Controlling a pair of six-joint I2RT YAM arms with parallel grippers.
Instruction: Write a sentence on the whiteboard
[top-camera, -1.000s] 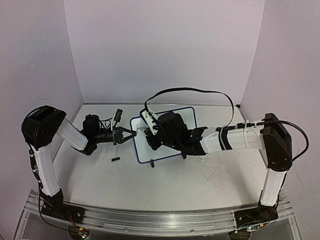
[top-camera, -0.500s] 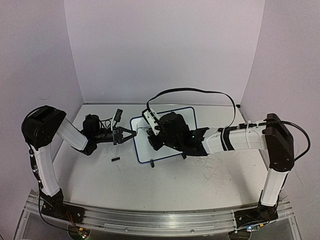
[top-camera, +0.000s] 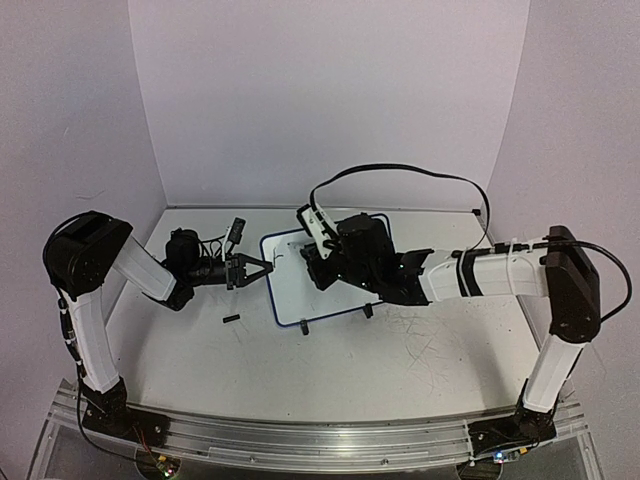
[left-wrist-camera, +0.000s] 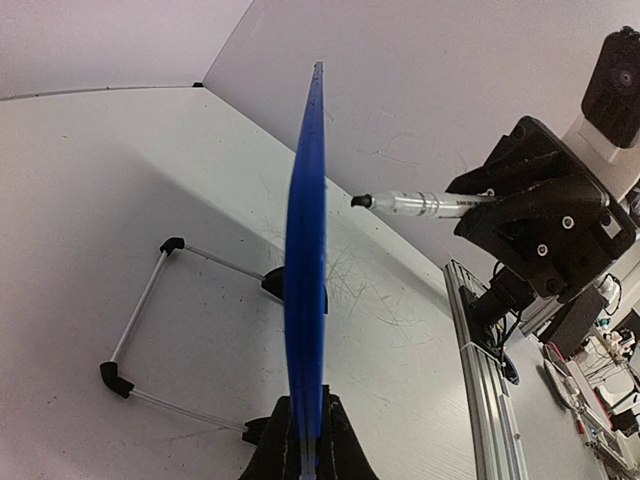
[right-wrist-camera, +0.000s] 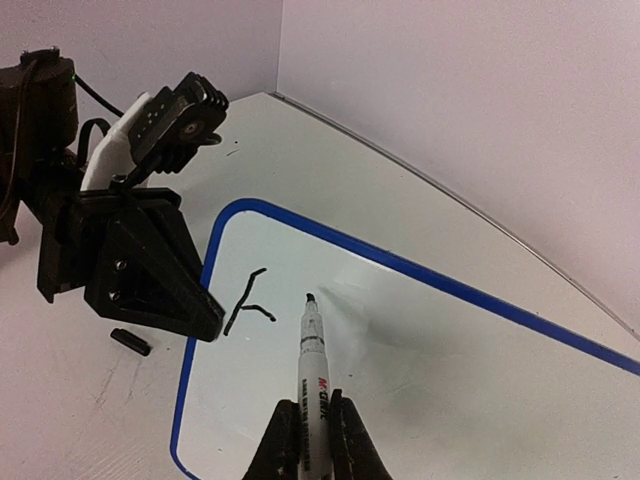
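Left gripper (left-wrist-camera: 305, 440) clamps the whiteboard (right-wrist-camera: 420, 340) edge, right gripper (right-wrist-camera: 312, 440) pinches a marker (right-wrist-camera: 312, 365) — black cap (right-wrist-camera: 131, 342) lying nearby.

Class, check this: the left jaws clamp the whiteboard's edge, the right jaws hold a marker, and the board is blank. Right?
No. The whiteboard is not blank: the right wrist view shows short black strokes near its clamped edge. The left gripper does clamp that edge; the right gripper holds the marker.
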